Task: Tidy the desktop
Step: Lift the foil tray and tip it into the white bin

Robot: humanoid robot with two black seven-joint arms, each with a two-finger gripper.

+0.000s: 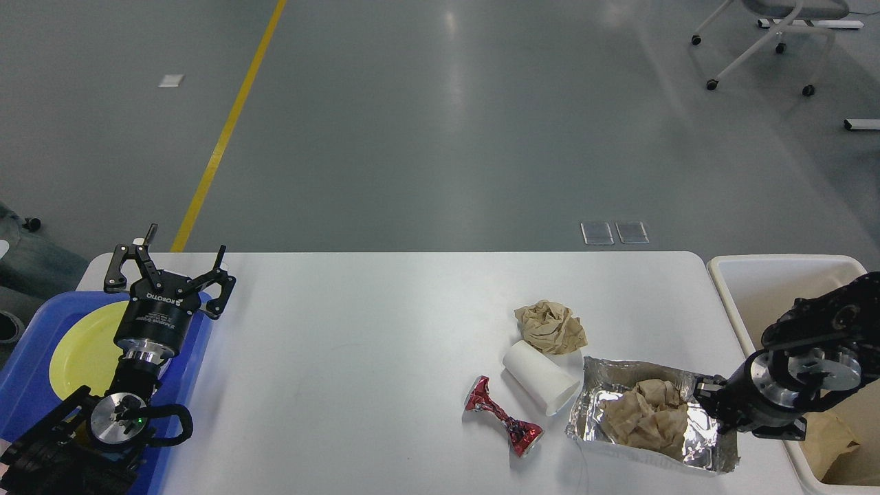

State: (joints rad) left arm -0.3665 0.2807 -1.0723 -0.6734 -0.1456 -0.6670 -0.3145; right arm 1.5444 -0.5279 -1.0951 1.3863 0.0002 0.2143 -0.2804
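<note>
The white desktop [357, 330] holds a crumpled brown paper ball [550, 326], a white paper cup [540, 377] lying on its side and a crushed red wrapper [502, 416]. At the front right lies a silver foil bag [694, 447] with crumpled brown paper [646, 416] on it. My right gripper [707, 404] is at the bag's right edge and grips it, near the table's right end. My left gripper [180, 256] is open and empty, pointing forward over the table's left end.
A cream plastic bin [777, 265] stands just past the table's right edge, with brown paper at its bottom. A blue tray [27, 344] with a yellow plate [82, 344] sits at the far left under my left arm. An office chair stands far back right.
</note>
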